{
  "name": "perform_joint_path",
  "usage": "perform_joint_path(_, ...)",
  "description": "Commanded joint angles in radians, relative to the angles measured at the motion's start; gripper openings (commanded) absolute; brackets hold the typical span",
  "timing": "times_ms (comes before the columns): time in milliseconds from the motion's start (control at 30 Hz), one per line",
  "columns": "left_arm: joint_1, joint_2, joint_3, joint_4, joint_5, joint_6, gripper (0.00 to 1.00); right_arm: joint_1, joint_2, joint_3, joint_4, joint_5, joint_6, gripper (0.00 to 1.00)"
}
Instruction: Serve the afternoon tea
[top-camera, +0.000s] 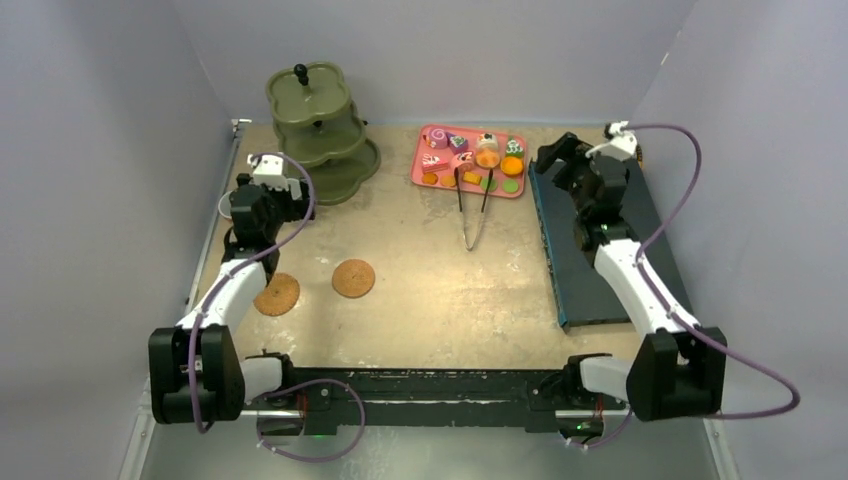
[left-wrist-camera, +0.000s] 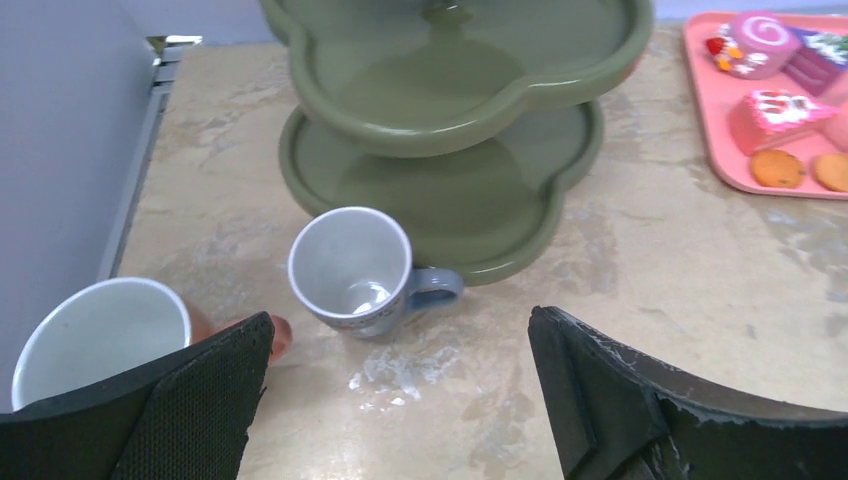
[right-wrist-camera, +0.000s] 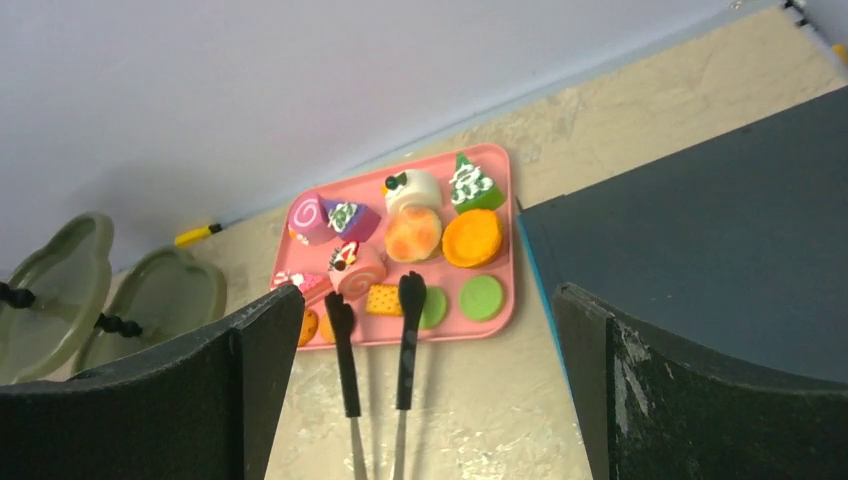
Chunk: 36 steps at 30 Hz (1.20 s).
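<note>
Your left gripper (left-wrist-camera: 400, 320) gaping, small grey-blue handled cup (left-wrist-camera: 350, 265) just ahead | right gripper (right-wrist-camera: 428, 295) gaping, flat pink rectangular tray (right-wrist-camera: 455, 322) ahead

The white-and-black left arm (top-camera: 222, 297) is stretched forward from its base, bent at the elbow, and its black two-finger left gripper (left-wrist-camera: 400, 325) is held with the jaws spread wide, nothing being gripped. The white-and-black right arm (top-camera: 632, 282) is likewise reached forward and angled slightly inward. Its black two-finger right gripper (right-wrist-camera: 428, 300) is held pointing forward, nearly level, the jaws wide apart and empty.
</note>
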Motion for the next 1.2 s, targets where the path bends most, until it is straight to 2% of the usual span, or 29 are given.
perform_joint_path(0,0.002,-0.049,0.178,-0.4,0.121,0.012,0.99,0.054,0.124,0.199,-0.253,-0.025,0.022,0.97)
perform_joint_path(100,0.002,-0.052,0.262,-0.543,0.15,0.044,0.99,0.149,0.149,0.205,-0.281,0.085,0.013,0.9)
perform_joint_path(233,0.002,-0.049,0.326,-0.639,0.162,0.067,0.99,0.367,0.239,0.227,-0.248,0.257,-0.017,0.87)
perform_joint_path(367,0.003,-0.053,0.343,-0.697,0.179,0.086,0.96,0.458,0.395,0.329,-0.257,0.269,-0.046,0.84)
perform_joint_path(500,0.002,-0.058,0.339,-0.733,0.179,0.112,0.92,0.519,0.55,0.445,-0.232,0.245,-0.127,0.75)
perform_joint_path(833,0.003,-0.06,0.371,-0.792,0.157,0.15,0.85,0.562,0.914,0.807,-0.269,0.168,-0.259,0.67)
perform_joint_path(1167,0.003,-0.044,0.394,-0.801,0.171,0.152,0.77,0.561,1.182,1.095,-0.371,0.152,-0.339,0.67)
